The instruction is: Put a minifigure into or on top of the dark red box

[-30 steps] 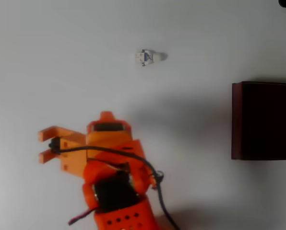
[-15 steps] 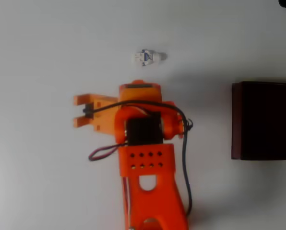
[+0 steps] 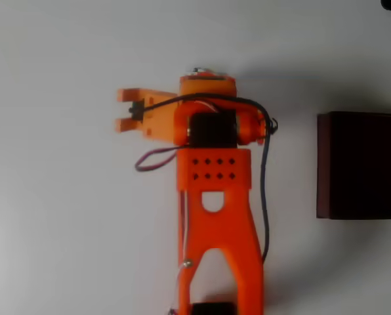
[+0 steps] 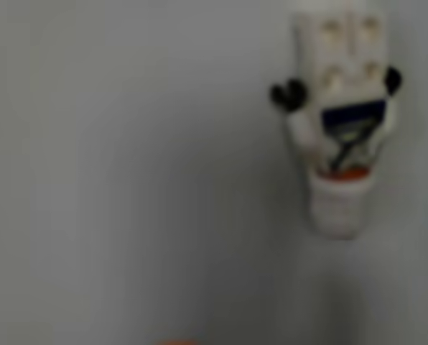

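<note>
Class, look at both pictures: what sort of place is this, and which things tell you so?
Most likely a robot test bench or hobby workspace, not a home or shop. The clues: a plain white table, an orange arm with visible wiring, and two staged props, a minifigure and a dark red box.

White minifigure (image 4: 341,136) lying flat on desk, black hands, dark blue torso print, pale head. Dark red box (image 3: 363,165) at right edge, open, upright.
</note>
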